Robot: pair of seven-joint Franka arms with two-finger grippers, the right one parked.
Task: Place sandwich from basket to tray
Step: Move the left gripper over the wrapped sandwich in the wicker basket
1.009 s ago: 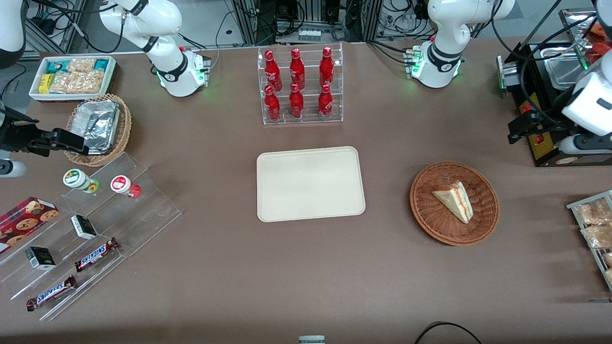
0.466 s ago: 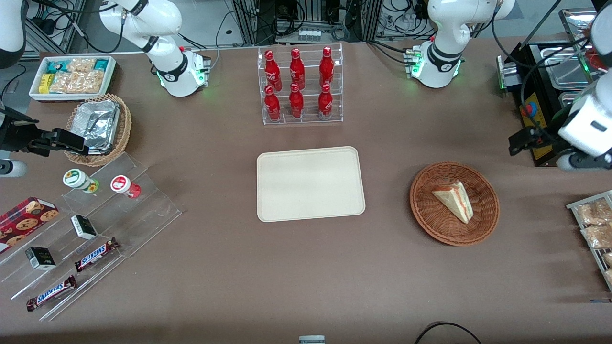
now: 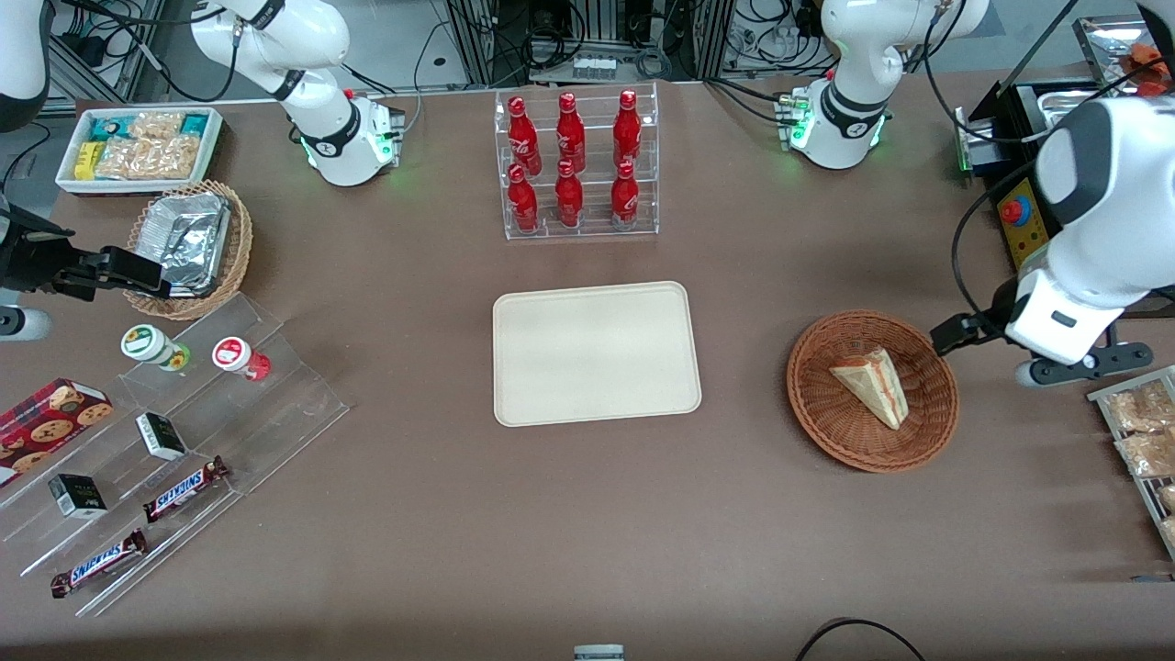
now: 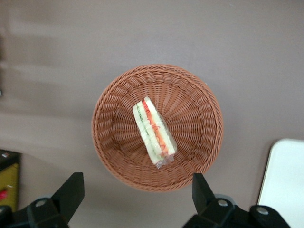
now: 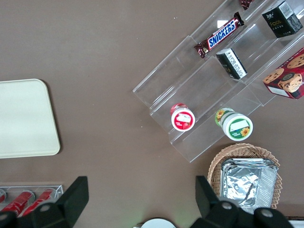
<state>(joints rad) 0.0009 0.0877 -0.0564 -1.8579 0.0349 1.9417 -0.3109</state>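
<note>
The sandwich [image 3: 872, 386] [image 4: 154, 133], a pale wedge with red, orange and green layers, lies in the round reddish-brown wicker basket [image 3: 817, 413] [image 4: 199, 99]. The cream tray [image 3: 597, 353] [image 4: 285, 183] sits bare at the table's middle, beside the basket. My left gripper [image 3: 1037, 353] [image 4: 137, 192] hovers above the table just off the basket's rim, toward the working arm's end. Its black fingers [image 4: 71, 190] stand wide open with nothing between them.
A clear rack of red bottles [image 3: 574, 165] stands farther from the camera than the tray. A black appliance [image 3: 1019, 211] and a wire rack of snack bags [image 3: 1143, 431] flank the gripper. Toward the parked arm's end are an acrylic snack stand [image 3: 165, 441], a tan foil basket [image 3: 188, 243] and a white bin [image 3: 138, 147].
The left arm has swung from beside the black appliance toward the basket, coming nearer to the camera. The sandwich, basket and tray have not moved.
</note>
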